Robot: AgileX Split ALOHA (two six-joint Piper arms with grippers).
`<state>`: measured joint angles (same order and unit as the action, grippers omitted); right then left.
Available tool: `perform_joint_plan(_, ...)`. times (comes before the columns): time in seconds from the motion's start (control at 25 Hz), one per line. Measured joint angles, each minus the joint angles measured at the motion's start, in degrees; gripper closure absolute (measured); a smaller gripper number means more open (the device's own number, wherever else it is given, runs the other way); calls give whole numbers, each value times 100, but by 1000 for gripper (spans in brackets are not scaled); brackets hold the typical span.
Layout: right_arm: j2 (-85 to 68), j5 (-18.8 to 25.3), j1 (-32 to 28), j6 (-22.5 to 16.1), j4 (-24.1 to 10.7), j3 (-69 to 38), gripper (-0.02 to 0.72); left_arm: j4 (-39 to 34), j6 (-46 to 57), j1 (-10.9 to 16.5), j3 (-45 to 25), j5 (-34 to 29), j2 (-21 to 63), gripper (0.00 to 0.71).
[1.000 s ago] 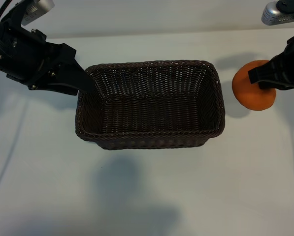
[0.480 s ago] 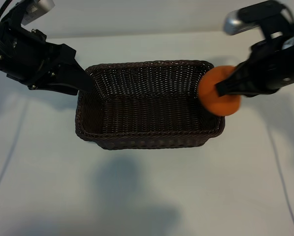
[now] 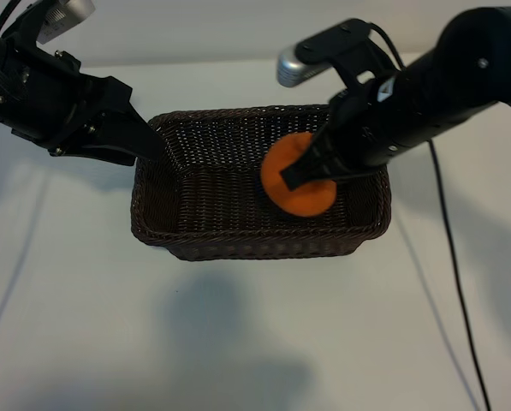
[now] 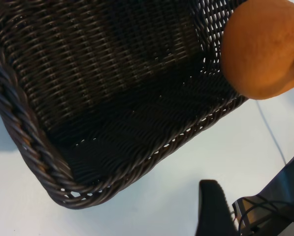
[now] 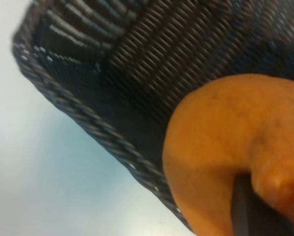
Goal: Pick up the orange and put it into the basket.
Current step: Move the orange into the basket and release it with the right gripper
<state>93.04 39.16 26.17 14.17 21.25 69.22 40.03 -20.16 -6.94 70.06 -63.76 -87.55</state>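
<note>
Exterior view: the orange (image 3: 300,185) is pinched by the right gripper (image 3: 311,174) over the basket (image 3: 238,244), toward its 3 o'clock end. It is judged light, soft and smooth-skinned, best gripped across its middle. The left gripper (image 3: 148,141) is held spread at the basket's 9 o'clock rim.

**Bare white table, one cable, some shadows**

Not much else here. White tabletop (image 3: 238,342), plain, matte. Thin dark cable (image 3: 450,257) trails across it on the right side, running twd the near edge. A second thin line, prob. another cable (image 3: 15,265), crosses the left side, faint. Soft grey shadows (image 3: 221,334) on the surface nr the front. Pale wall (image 3: 204,26) at the back.
</note>
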Motion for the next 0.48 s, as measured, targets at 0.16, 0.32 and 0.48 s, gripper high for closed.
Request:
perform_joint_plan(0.16,121,33,76,0,-6,257,660,0,0,0,0,0,0,256)
perform_joint_plan(0.32,188,120,76,37,-72,317,660,0,0,0,0,0,0,256)
perform_joint_plan(0.48,195,138,76,293,-98,317,660,5,-11,0,0,0,0,256)
